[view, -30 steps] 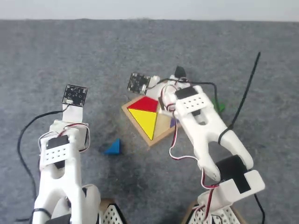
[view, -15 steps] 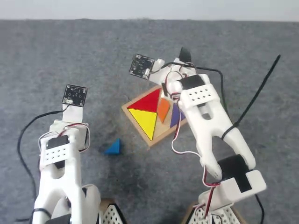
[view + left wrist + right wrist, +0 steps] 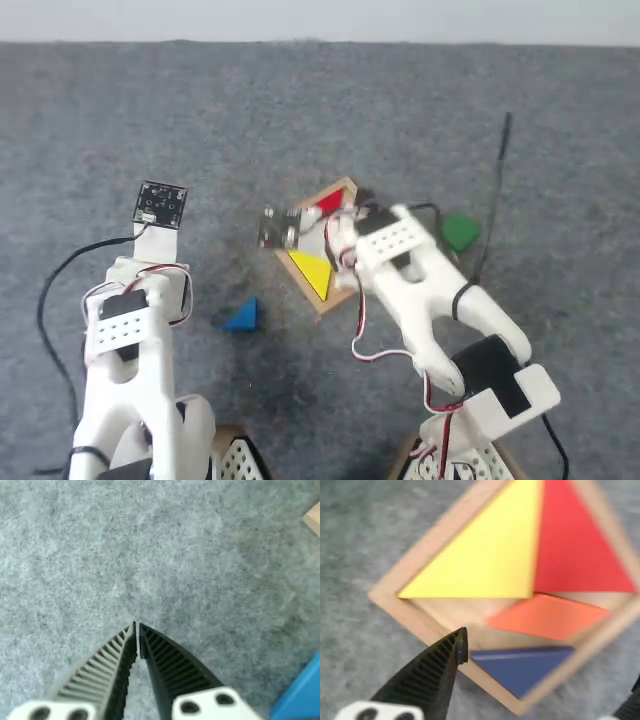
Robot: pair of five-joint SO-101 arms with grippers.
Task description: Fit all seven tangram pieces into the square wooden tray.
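Swinging back and to its left since half a second ago, the right arm (image 3: 420,290) now leans low over the tray (image 3: 405,610). The green piece (image 3: 460,231) it was covering shows again, while the left arm (image 3: 125,340) and the tray have kept their places.

The right gripper (image 3: 550,662) has its jaws spread wide and grips nothing. One jaw's tip hangs over the bare tray floor, just beside the dark blue triangle (image 3: 515,672) that lies between the jaws. Ahead of the jaws come the orange piece (image 3: 547,617), then the yellow triangle (image 3: 485,555) and the red triangle (image 3: 575,545), these two touching along one edge. The green piece sits on the carpet off to this gripper's right, apart from the tray.

The left gripper (image 3: 136,626) is closed tip to tip with nothing between its jaws, poised over bare carpet. The light blue triangle (image 3: 241,316) lies near it, on the side toward the right arm.

Everything rests on grey carpet (image 3: 150,110), with a strip of pale wall (image 3: 320,20) beyond.

Count: two arms, one tray, four pieces inside it, two pieces loose on the carpet.
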